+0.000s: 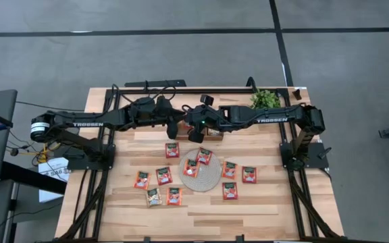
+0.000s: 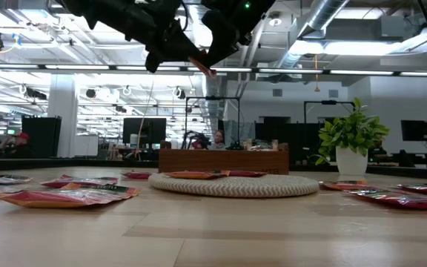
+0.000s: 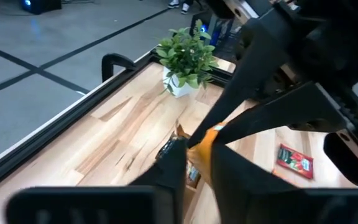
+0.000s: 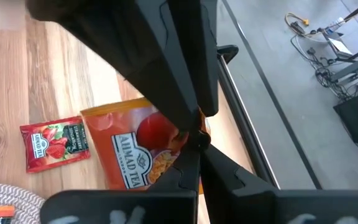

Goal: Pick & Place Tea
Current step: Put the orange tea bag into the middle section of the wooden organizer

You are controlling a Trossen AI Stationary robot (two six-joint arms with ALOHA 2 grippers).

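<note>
Sachet [image 4: 143,149] pinched in our right gripper [image 4: 194,134], left gripper still closing on it, may tear if we pull apart once both are clamped.

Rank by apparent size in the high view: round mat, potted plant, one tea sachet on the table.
1. Round mat, clearly largest.
2. Potted plant.
3. Tea sachet, smallest, about half the size of the plant's foliage from above, so 2 and 3 are not close.
</note>
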